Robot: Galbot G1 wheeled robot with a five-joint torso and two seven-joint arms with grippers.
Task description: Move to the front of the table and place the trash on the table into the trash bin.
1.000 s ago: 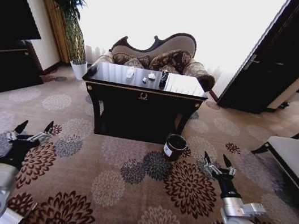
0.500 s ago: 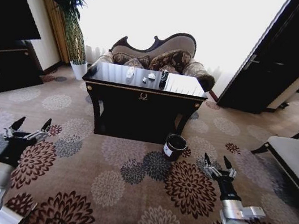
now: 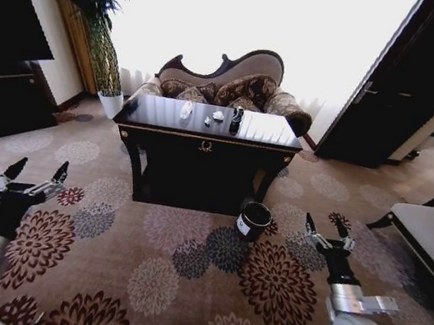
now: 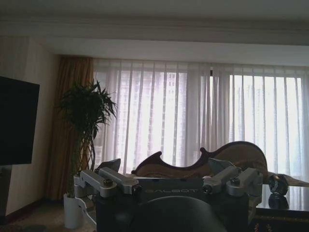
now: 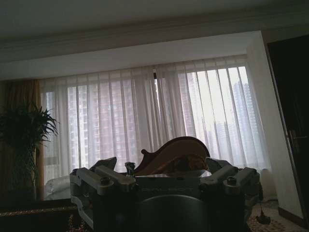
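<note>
— Two grippers nearest?
— Yes; left gripper (image 3: 31, 176) and right gripper (image 3: 327, 229) hover over the carpet (image 3: 182, 273), fingers spread, holding nothing.
— Beyond?
— Trash bin (image 3: 254, 220) by the table's (image 3: 204, 137) front right leg; bottle (image 3: 186, 110), paper balls (image 3: 218, 115) and shiny lump (image 3: 236, 119) near its back edge.

1. "galbot" stands in faint raised letters on the body of the left gripper (image 4: 168, 193).
2. the white label on the trash bin (image 3: 253, 220) is too small to read.
</note>
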